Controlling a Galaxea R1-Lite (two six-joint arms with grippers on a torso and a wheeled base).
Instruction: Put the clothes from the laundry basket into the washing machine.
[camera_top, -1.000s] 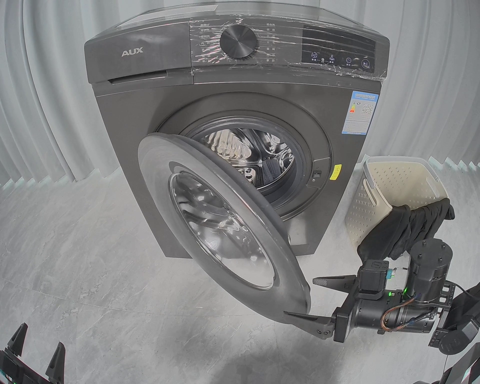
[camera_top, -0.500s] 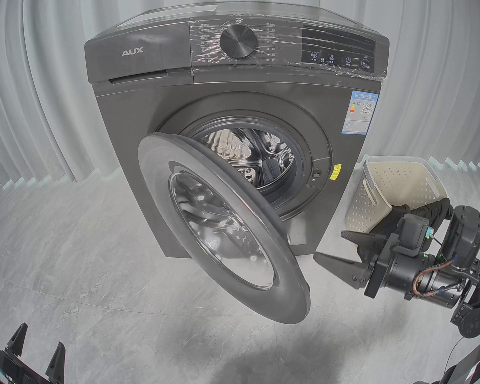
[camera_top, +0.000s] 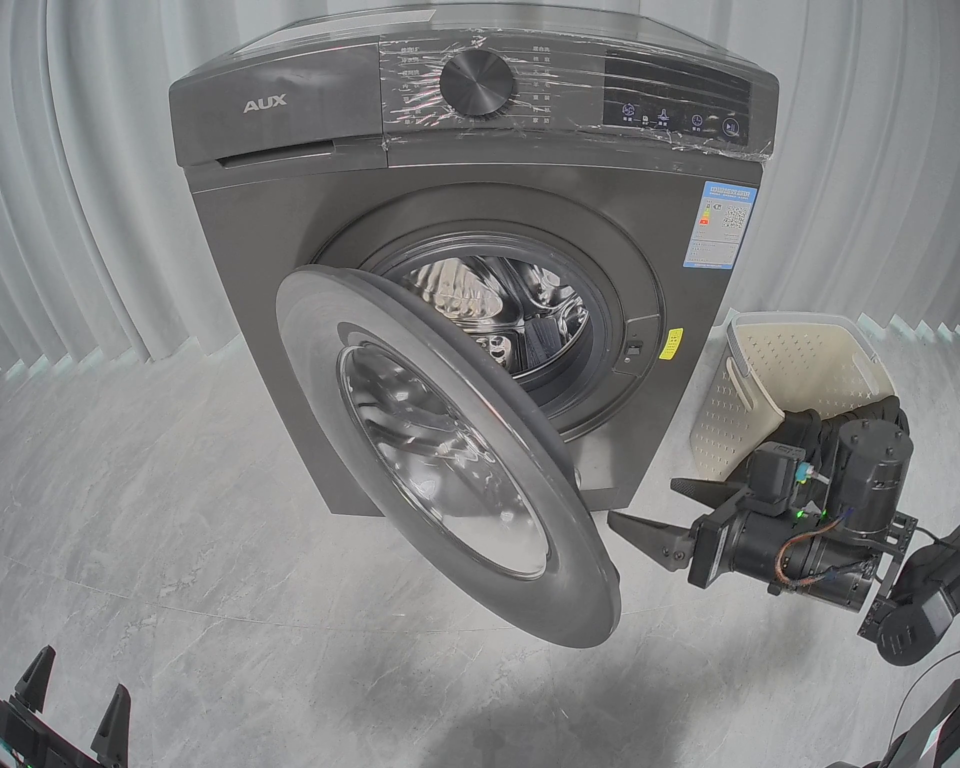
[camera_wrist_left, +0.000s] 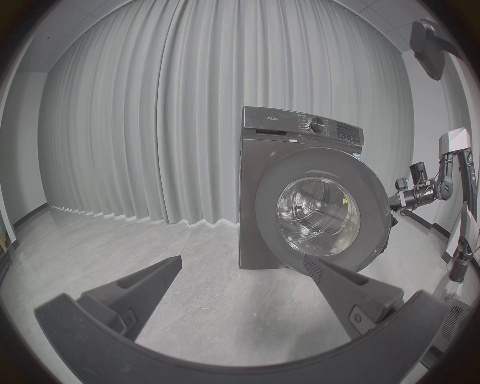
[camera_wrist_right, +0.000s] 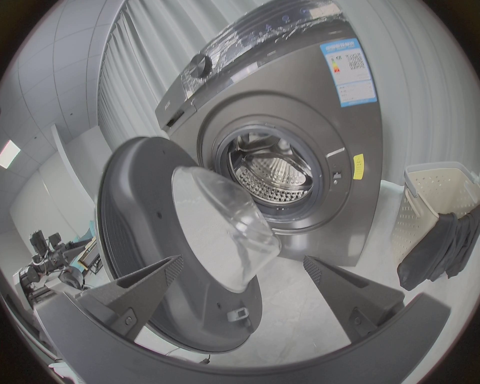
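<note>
Clothes (camera_wrist_right: 439, 246): one dark garment, draped over the front rim of the laundry basket (camera_top: 800, 322) and hanging down its outer wall. From the head view the right arm covers most of it.

Basket: pale, perforated, standing on the floor (camera_top: 150, 520) just beside the washing machine's (camera_top: 480, 190) right-hand front corner. The inside walls that show are bare.

Right gripper (camera_top: 645, 503): fingers spread apart, nothing between them. It hangs low in front of the basket, tips pointing towards the free edge of the door (camera_top: 440, 450) and near it, not touching.

Door: partly open on its left hinge, with the glass bowl on its inner face. It stands out from the machine, to the left of the right gripper.

Drum (camera_top: 500, 300): opening uncovered, with ribbed metal inside. Cannot tell whether any cloth lies in it.

Left gripper (camera_top: 82, 672): fingers spread, empty, low and well apart from the machine.

Pleated grey curtain (camera_top: 80, 200) behind everything.
</note>
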